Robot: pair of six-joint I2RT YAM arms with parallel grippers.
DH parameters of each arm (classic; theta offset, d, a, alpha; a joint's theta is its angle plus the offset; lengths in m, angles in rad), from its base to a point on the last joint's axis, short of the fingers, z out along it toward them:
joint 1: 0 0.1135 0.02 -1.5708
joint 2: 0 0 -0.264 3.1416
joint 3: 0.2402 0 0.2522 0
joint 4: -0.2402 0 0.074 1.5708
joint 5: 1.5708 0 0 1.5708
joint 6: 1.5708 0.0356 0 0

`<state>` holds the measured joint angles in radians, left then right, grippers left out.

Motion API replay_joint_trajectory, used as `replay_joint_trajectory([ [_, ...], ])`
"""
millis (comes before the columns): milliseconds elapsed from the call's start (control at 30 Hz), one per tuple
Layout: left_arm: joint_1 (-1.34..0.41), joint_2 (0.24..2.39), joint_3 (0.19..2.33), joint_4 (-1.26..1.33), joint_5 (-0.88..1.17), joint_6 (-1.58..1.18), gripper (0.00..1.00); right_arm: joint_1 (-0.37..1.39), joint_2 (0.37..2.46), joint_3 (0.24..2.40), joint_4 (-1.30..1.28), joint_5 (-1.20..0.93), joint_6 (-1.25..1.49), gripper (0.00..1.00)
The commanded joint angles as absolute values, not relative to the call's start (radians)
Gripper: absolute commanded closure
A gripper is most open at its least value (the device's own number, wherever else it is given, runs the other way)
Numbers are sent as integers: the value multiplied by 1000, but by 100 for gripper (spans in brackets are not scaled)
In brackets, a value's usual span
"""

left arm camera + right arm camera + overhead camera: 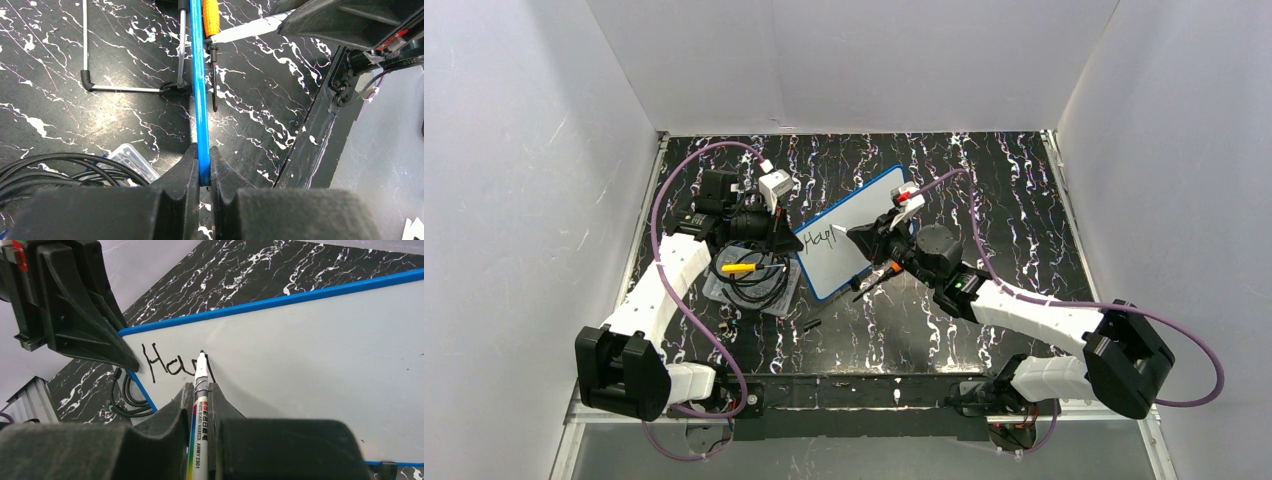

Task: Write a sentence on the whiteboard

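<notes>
Right claw (pixel 200 390) clamped on marker (pixel 198 415), tip against whiteboard (pixel 310 350) just right of the started sentence (pixel 170 365) (three letters legible). Blank surface ahead of tip, rightward along board's long axis. Left claw (pixel 202 165) pinched on board's edge, propping it tilted off worktop (pixel 984 180).

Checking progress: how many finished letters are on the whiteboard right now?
3: an H near a corner of the whiteboard, an a and a third letter right of it. A fourth stroke starts at the marker tip; the marker may hide more.

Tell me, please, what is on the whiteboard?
Black letters "Ha", a third letter with a tail and a part-drawn stroke, the marker tip touching there. The right gripper covers the whiteboard's right part.
</notes>
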<state>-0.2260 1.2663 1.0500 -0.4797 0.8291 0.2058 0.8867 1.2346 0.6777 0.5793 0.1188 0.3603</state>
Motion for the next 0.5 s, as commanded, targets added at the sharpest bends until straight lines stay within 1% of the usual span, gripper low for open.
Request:
replay_joint_trajectory([
  [0,-228,1230,1078,-509,931,183,100,891,1251,724,645,126,342,99],
  [200,-229,1231,1078,-509,931,184,100,891,1270,718,644,143,342,99],
  [467,-228,1230,1079,-509,931,185,100,891,1262,699,630,228,347,99],
])
